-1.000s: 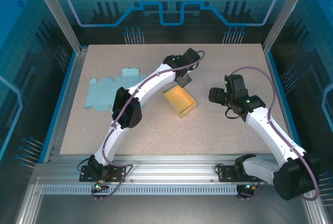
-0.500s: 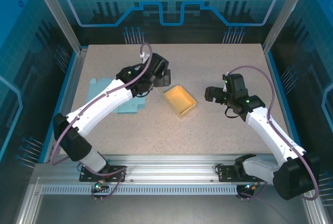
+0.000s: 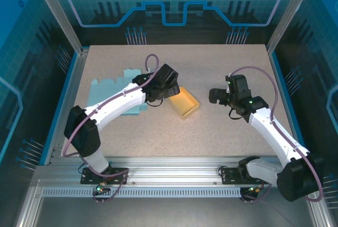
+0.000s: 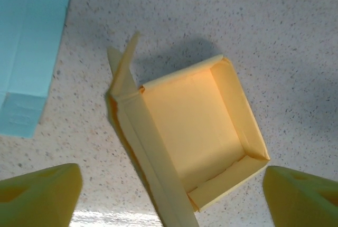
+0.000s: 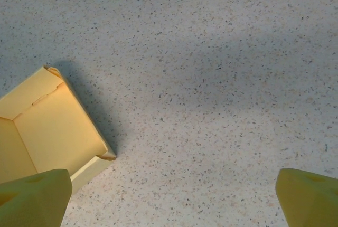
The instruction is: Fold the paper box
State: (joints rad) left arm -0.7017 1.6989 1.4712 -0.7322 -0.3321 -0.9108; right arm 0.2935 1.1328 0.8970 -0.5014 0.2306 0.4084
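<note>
Speckled beige tabletop (image 3: pixel 222 132), inside a blue-lit enclosure with an aluminium frame. Yellow paper box (image 3: pixel 185 104) lies near the middle of the surface, open side up, formed as a shallow tray. Left wrist view looks straight down into the box: three walls upright around a flat floor; on the fourth side a long strip leans outward, and one small flap sticks up loose at the corner past it. Left pincer (image 3: pixel 168 87) hangs just over the box's left edge, jaws spread wide, yellow fingertips (image 4: pixel 42 192) showing either side of the box, gripping nothing. Right pincer (image 3: pixel 215 96) sits to the right of the box, apart from it, over bare surface; jaws likewise spread, nothing between them. Right wrist view catches the near corner of the box at lower left, with its shadow beside it. Flat light-blue paper sheet (image 3: pixel 119 87) lies left of the box, creased and unfolded, partly under the left arm (image 3: pixel 113 103).
</note>
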